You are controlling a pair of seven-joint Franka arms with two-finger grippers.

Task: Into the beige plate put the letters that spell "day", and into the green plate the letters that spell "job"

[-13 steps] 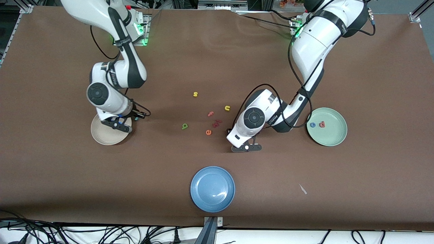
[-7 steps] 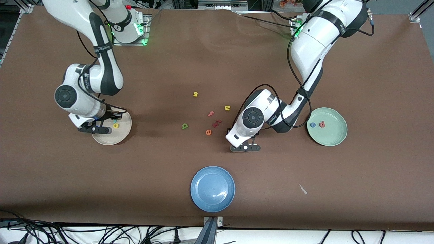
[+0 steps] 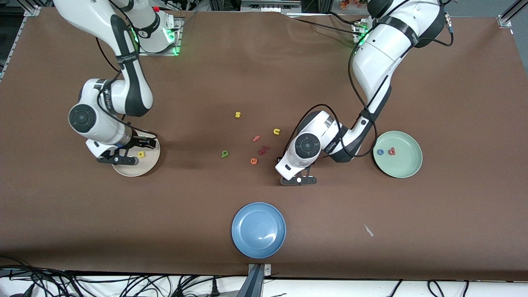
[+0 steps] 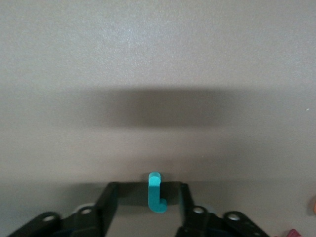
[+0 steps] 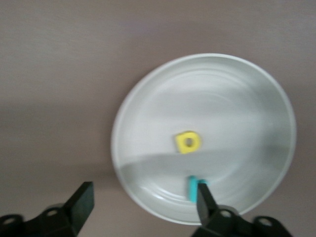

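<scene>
My right gripper [image 3: 117, 160] [image 5: 143, 202] hangs open over the edge of the beige plate [image 3: 140, 167] [image 5: 222, 108]. A yellow round-bodied letter [image 3: 141, 154] [image 5: 187, 142] lies in that plate. A teal "y" [image 5: 192, 188] is over the plate's inside, right against one fingertip. My left gripper [image 3: 299, 180] [image 4: 148, 197] is down at the table, its fingers on either side of the teal "j" [image 4: 156, 192], with gaps on both sides. The green plate [image 3: 406, 169] holds the blue "o" [image 3: 380, 152] and the pinkish-red "b" [image 3: 391, 151]. The green stemmed letter [image 3: 225, 154] lies mid-table.
Loose letters lie mid-table: yellow "s" [image 3: 237, 114], yellow "u" [image 3: 276, 131], pink "f" [image 3: 256, 138], dark red pieces [image 3: 264, 150], orange "e" [image 3: 253, 161]. A blue plate [image 3: 258, 229] sits near the front edge, with a white scrap [image 3: 368, 230] beside it toward the left arm's end.
The right arm swung toward its end of the table, uncovering the yellow letter, and its gripper opened, letting go of the teal "y". The left gripper's fingers have drawn closer around the "j".
</scene>
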